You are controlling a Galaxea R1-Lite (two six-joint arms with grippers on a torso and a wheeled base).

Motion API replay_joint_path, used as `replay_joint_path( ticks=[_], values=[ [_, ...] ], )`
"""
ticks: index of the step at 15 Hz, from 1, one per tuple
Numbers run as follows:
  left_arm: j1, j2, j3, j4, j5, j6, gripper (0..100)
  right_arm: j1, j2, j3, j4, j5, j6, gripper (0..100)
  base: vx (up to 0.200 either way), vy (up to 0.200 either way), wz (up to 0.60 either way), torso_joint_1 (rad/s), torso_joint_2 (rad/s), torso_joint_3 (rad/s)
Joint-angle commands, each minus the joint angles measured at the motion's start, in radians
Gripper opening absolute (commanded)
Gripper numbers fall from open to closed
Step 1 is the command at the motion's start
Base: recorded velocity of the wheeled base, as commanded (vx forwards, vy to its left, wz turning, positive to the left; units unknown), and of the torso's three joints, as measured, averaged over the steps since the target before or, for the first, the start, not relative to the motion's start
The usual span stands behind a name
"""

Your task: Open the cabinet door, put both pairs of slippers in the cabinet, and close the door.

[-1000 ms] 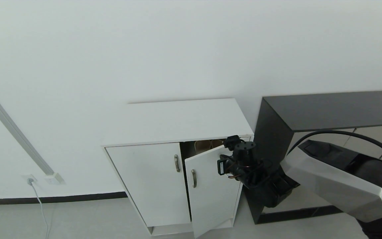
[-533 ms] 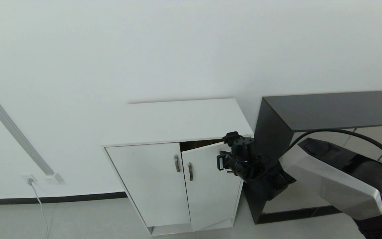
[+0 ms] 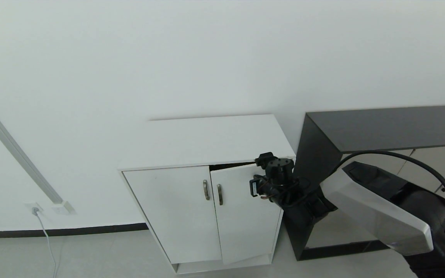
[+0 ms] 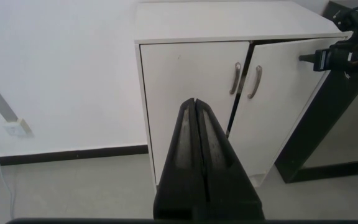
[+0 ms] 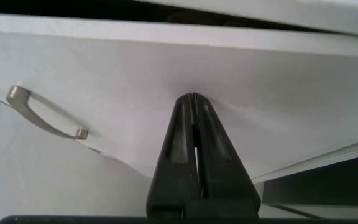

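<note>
The white cabinet [image 3: 207, 141] stood in the lower middle of the head view, against a white wall. Its left door [image 3: 172, 212] was shut flat. Its right door [image 3: 245, 220] was nearly shut but stuck out a little, and a thin dark gap [image 3: 232, 166] showed along its top edge. The left handle [image 3: 206, 189] and the right handle [image 3: 219, 194] sat side by side where the doors met.

The right pincer [image 3: 252, 188] was at the upper right part of the right door. Its two fingers were pressed tight together with nothing between them, and their tips were right against the door's front.

The left pincer [image 4: 194, 101] was well back from the cabinet and pointed toward it. Its fingers were pressed together too, and it held nothing.

A black table [image 3: 384, 125] stood just beside the cabinet, on the right of the picture. A wall plug [image 3: 35, 211] with a grey cord [image 3: 46, 235] was at the lower left.
</note>
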Motion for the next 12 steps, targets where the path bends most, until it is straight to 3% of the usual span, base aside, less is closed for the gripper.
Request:
replay_joint_path(
  ticks=[1,12],
  values=[
    [0.000,0.001,0.000,0.000,0.000,-0.002,0,-0.001,0.006,-0.026,0.007,0.000,0.000,0,0.000,0.000,0.00,0.000,0.00,0.000],
    [0.000,0.001,0.000,0.000,0.000,-0.002,0,-0.013,0.028,-0.063,0.026,-0.003,0.000,0,0.000,0.000,0.00,0.000,0.00,0.000]
  ],
)
